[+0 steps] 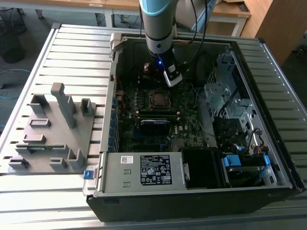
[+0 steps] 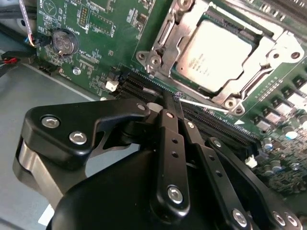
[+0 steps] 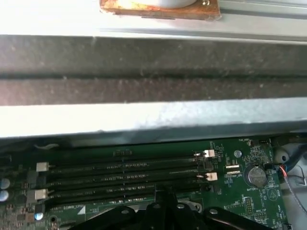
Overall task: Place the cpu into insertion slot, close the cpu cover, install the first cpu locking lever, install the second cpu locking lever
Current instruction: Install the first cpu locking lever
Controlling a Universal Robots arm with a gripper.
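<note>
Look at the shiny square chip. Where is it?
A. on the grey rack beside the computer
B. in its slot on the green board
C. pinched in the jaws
B: the cpu lies flat on the board with the cover framing it, and the gripper beside it carries nothing.

The arm (image 1: 158,24) hangs upright, wrist (image 1: 160,51) pointing down — black jaws closed tip to tip.
</note>
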